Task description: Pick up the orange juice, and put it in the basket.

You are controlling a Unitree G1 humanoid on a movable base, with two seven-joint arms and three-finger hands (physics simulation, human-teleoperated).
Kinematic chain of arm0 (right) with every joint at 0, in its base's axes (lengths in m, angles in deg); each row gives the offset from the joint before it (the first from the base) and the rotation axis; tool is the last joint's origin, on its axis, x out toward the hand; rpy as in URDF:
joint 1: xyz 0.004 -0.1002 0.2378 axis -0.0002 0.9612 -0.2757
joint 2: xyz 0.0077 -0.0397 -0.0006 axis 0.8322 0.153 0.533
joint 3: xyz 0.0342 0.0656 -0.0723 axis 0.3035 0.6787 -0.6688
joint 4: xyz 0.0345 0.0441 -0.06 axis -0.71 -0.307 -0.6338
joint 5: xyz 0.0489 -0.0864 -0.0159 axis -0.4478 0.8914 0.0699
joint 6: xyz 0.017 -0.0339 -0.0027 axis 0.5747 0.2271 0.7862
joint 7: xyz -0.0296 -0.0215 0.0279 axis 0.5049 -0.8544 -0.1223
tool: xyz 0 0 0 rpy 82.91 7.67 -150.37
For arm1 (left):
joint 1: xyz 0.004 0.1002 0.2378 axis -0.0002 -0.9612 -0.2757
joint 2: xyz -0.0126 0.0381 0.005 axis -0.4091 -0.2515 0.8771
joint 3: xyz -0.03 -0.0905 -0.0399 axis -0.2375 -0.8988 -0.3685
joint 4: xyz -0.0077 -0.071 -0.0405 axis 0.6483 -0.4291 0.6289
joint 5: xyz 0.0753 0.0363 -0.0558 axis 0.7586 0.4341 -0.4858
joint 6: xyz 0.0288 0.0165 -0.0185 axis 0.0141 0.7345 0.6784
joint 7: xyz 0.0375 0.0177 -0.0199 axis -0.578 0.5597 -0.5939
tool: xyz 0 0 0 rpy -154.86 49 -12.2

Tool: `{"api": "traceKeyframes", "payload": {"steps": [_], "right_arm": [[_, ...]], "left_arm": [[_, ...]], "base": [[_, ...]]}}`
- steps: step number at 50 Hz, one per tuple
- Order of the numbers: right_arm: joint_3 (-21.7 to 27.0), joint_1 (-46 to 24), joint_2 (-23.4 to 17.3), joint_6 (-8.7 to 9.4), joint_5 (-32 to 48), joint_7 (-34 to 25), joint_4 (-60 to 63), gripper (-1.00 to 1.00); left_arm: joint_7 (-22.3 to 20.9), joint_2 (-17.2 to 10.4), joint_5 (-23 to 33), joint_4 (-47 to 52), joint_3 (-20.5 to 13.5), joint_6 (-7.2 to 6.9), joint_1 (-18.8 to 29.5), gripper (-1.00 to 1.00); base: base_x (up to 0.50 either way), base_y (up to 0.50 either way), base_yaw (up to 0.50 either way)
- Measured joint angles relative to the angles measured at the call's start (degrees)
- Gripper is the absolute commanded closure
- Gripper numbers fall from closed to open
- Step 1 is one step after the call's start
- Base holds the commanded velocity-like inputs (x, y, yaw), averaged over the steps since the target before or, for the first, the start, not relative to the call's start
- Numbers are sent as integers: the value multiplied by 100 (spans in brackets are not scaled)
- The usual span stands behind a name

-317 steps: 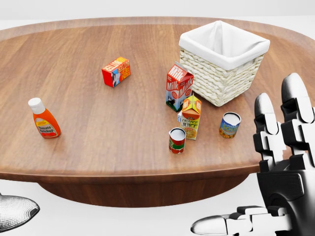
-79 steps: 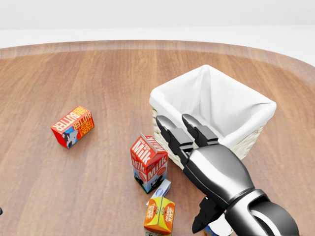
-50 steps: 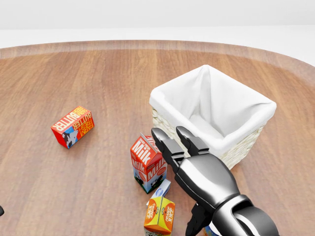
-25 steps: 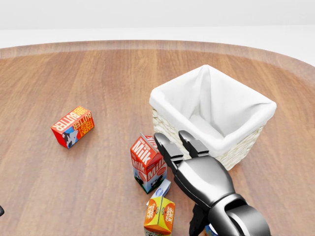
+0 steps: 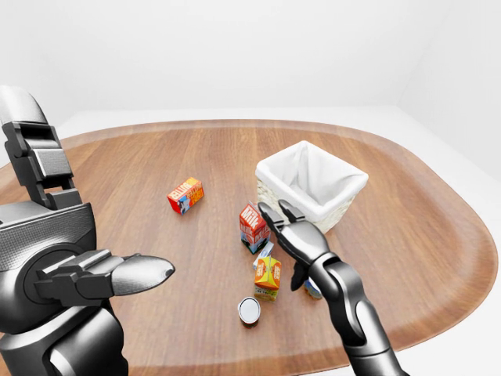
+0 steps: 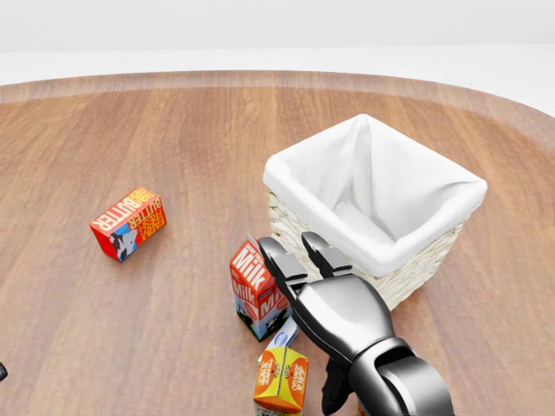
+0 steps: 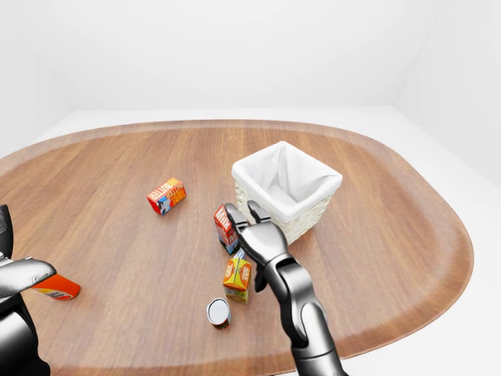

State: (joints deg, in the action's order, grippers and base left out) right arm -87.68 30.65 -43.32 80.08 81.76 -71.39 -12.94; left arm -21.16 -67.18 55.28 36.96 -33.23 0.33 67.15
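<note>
As the right hand is closing in, these are the points that count:

Right hand (image 6: 334, 312): it is sliding toward the lower left of the head view, compared with a second and a half ago, and is now hanging just right of the juice, fingers spread and stretched up over the milk's right side, thumb hanging below; it is gripping nothing.

Juice (image 6: 281, 379): it is standing upright on the table (image 6: 130, 130), untouched, just below the milk (image 6: 258, 289) and well short of the basket (image 6: 373, 204).

Left hand (image 5: 94, 274): it is idling low at the left-eye view's left, fingers apart, holding nothing.

Meaning: the reach is nearing its end, I judge; the grasp and the lift are still waiting.

Risk: the milk is crowding the juice and may tip.

Others: butter (image 6: 127, 224) and a can (image 5: 249, 310) are sitting clear of the path.
</note>
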Motion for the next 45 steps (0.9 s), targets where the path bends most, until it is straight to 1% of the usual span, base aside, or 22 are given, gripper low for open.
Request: {"api": "traceKeyframes", "payload": {"steps": [26, 45], "right_arm": [[-304, -151, 172, 0, 167, 507, -730, -100], [-465, -30, 181, 0, 300, 837, -1159, -100]], "left_arm": [[-1, 0, 1, 0, 0, 0, 0, -100], [-1, 0, 0, 0, 0, 0, 0, -100]], "base": [[0, 0, 0], [0, 0, 0]]}}
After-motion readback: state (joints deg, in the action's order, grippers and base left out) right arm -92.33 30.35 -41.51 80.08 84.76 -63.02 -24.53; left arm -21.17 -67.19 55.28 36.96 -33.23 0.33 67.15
